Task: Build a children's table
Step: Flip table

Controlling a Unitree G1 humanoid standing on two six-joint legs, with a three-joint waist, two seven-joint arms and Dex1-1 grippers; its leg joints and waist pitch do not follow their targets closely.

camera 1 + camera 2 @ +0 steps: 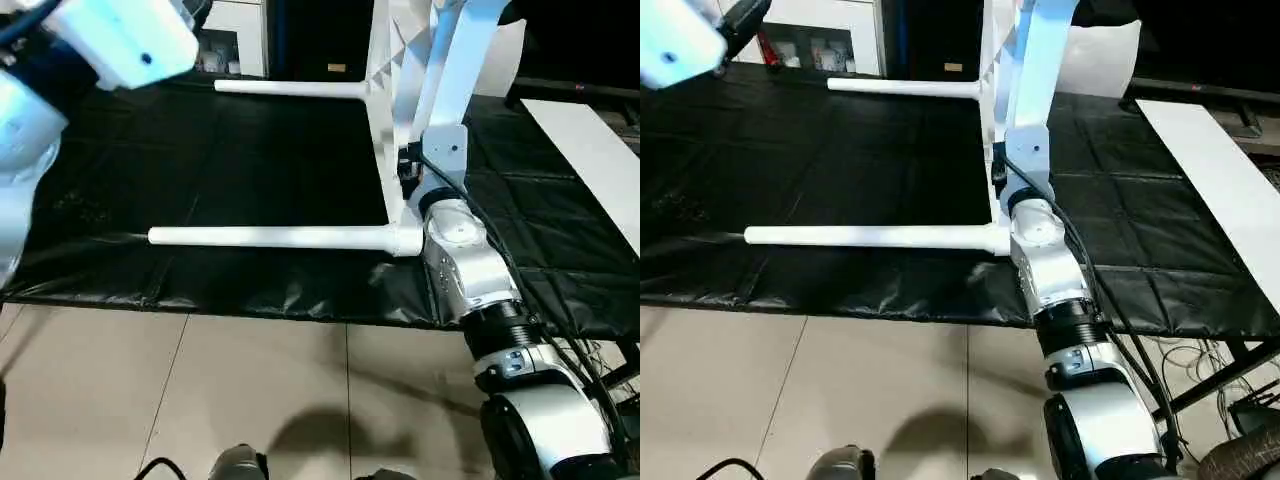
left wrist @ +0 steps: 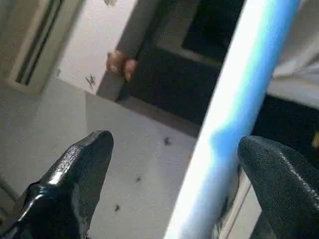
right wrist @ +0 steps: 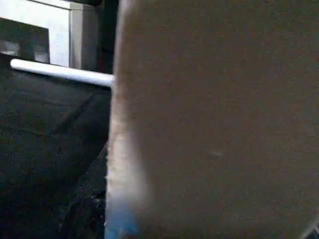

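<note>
I am steadying the tabletop (image 1: pixel 385 110) on edge beside my right gripper, grip unclear, while my spread left gripper (image 2: pixel 169 184) is straddling a stiff, light, slippery leg (image 2: pixel 234 124).

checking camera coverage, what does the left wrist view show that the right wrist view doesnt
Left wrist view: the left gripper with its two black fingers spread open around a long white round plastic table leg, in front of a pale wall.

Right wrist view: the flat white plastic table top looming close, a fitted white leg sticking out sideways from it, and the black sheet-covered workbench beneath.

Both: white parts of the children's table.
</note>
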